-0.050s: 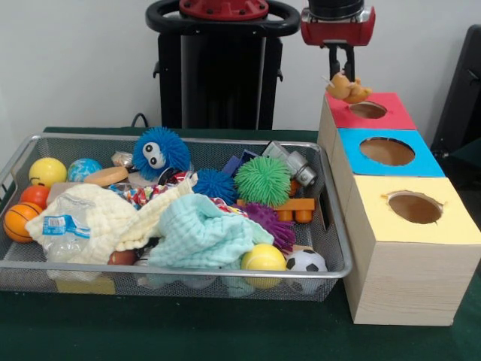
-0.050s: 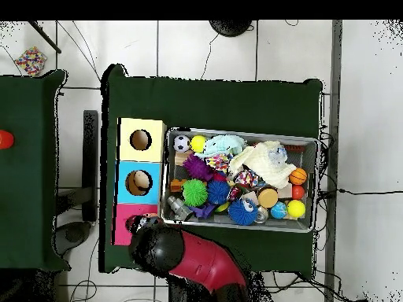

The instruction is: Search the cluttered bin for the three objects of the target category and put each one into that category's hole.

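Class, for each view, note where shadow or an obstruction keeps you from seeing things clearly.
Front view: even light; the holes are tan inside, and the mesh bin wall veils the lowest toys. Overhead view: the arm covers the red hole, hiding the gripper and the tan toy.

dark green table point(image 1: 225, 338) carries wire mesh bin point(image 1: 180, 274) and, just beside it, three-hole wooden box point(image 1: 406, 271).

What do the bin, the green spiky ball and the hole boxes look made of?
Bin: metal wire mesh, silvery, with a see-through weave. Green spiky ball: probably soft rubber, covered in thin floppy spikes. Hole boxes: sides look like pale wood or wood-print board with visible grain; the coloured tops look like matte paper.
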Motion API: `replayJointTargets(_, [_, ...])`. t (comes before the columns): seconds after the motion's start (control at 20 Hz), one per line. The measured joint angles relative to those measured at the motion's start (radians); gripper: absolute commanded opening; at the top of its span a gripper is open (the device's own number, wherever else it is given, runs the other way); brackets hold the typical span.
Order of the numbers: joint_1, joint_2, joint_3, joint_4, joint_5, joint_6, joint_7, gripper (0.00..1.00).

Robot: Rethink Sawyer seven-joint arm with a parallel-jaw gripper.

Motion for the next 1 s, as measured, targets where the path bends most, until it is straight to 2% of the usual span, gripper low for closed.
replayJointTargets(0.15, [-0.055, 0.002, 0.064, 0.044, 0.023, -0.070, 0.000, 0.00])
replayJointTargets(0.25, [-0.108, 0.010, 0.132, 0.086, 0.031, -0.141, 0.000, 0.00])
replayJointTargets(0.45, [-0.146, 0.027, 0.189, 0.124, 0.031, -0.194, 0.001, 0.00])
replayJointTargets(1.0, [-0.184, 0.060, 0.297, 0.184, 0.031, -0.205, 0.010, 0.00])
